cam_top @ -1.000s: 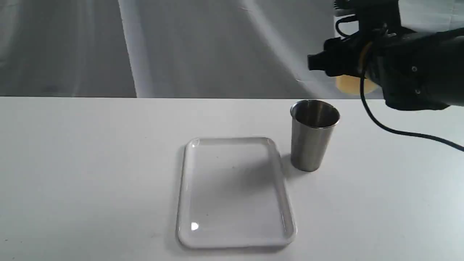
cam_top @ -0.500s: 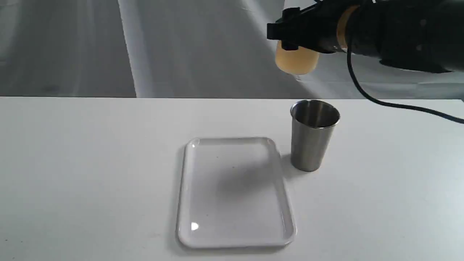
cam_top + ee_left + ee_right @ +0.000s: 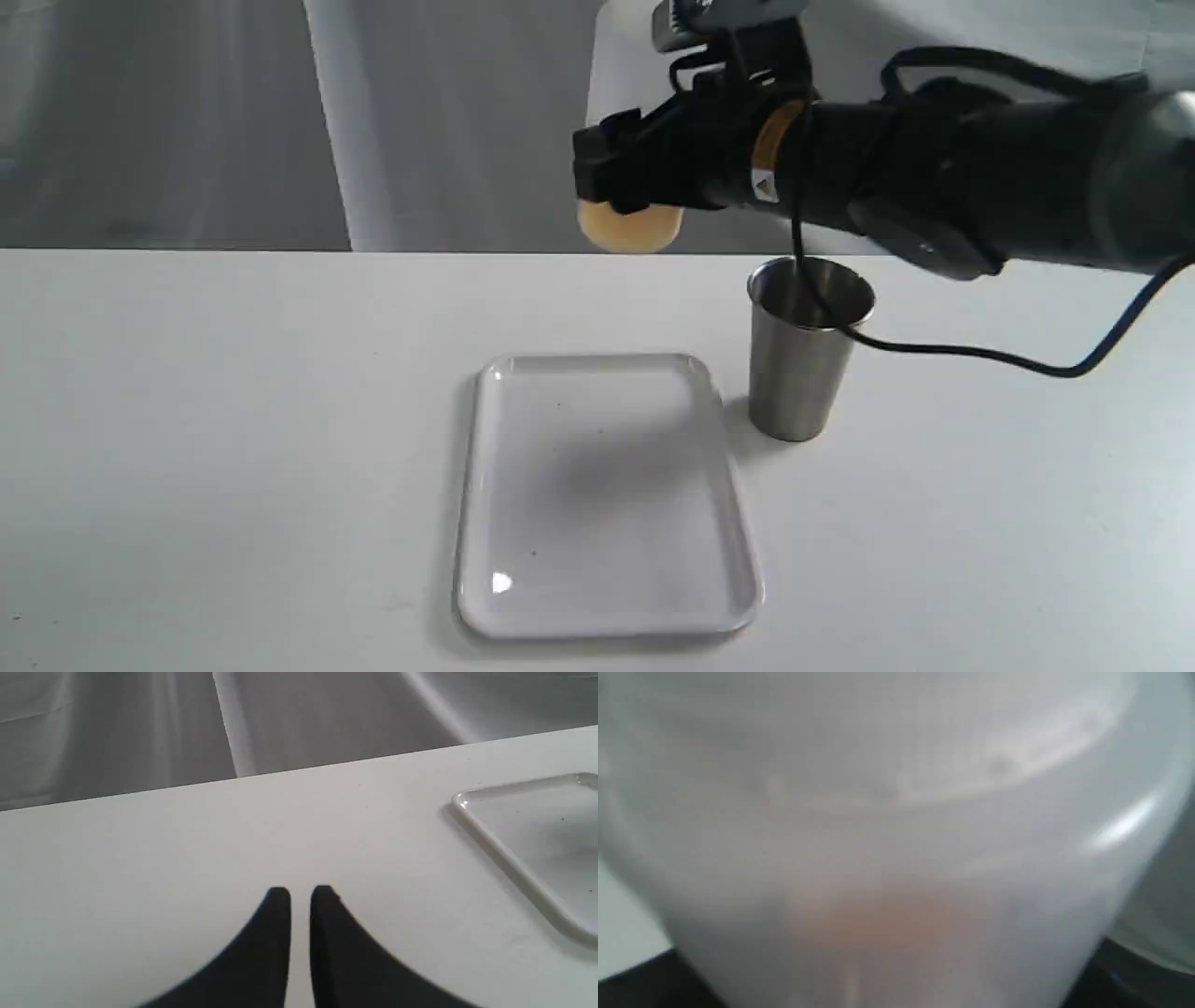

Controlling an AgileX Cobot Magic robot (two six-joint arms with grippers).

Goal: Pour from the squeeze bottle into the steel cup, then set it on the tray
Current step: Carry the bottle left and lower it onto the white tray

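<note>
My right gripper (image 3: 624, 182) is shut on the squeeze bottle (image 3: 630, 229) and holds it in the air. Amber liquid shows in the bottle's lower end, below the black fingers. The bottle hangs left of the steel cup (image 3: 803, 373) and above the table just beyond the tray's far edge. The cup stands upright beside the far right corner of the white tray (image 3: 471, 467). In the right wrist view the whitish bottle (image 3: 896, 835) fills the frame, blurred. My left gripper (image 3: 301, 896) hovers low over bare table, fingers nearly together with nothing between them, left of the tray (image 3: 490, 840).
The right arm's black cable (image 3: 934, 350) droops across the cup's rim and loops over the table to the right. A grey cloth backdrop (image 3: 420, 121) hangs behind the white table (image 3: 187, 420).
My right arm has swung left with the bottle, from right of and behind the cup to left of it, rising then dropping slightly. Cup and tray stayed put.
</note>
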